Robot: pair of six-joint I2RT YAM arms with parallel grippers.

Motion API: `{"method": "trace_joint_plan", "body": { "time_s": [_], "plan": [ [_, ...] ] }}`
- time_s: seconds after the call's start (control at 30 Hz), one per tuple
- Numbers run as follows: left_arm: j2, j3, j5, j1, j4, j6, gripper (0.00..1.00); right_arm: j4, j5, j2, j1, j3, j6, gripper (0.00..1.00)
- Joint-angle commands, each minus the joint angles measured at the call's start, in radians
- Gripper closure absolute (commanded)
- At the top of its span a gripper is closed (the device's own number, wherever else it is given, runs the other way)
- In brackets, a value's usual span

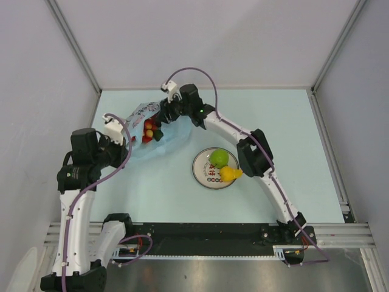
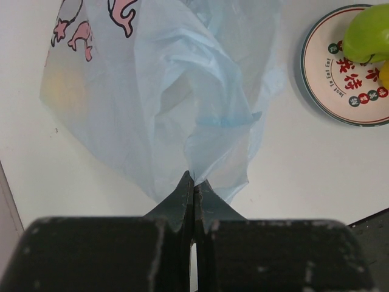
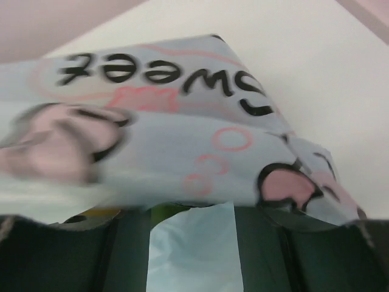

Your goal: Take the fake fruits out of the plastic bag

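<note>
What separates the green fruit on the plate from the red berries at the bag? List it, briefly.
Colour: the green fruit is pale green; the red berries are bright red.
Shape: the green fruit is one large rounded piece; the red berries are a cluster of small balls.
Place: the green fruit lies on the plate beside a yellow fruit; the red berries sit at the open mouth of the bag.
Both are glossy fake fruit.
</note>
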Motion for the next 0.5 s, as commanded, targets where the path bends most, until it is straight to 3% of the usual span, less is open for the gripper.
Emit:
{"method": "trace_joint_plan", "body": {
  "time_s": [0.0, 0.23, 0.47],
  "plan": [
    [-0.005, 0.007, 0.016, 0.003, 0.069, -0.039, 1.0, 0.012, -0.143, -0.268, 0.011, -0.186, 0.027, 0.73],
    [0.011, 0.018, 0.004, 0.003, 0.136, -0.066, 1.0, -0.049, -0.214, -0.539, 0.075, -0.589, -0.062, 0.69],
    [0.04, 0.016, 0.015, 0.004, 0.175, -0.091, 1.0, -0.184, -0.219, -0.783, 0.062, -0.827, -0.16, 0.68]
  ]
}}
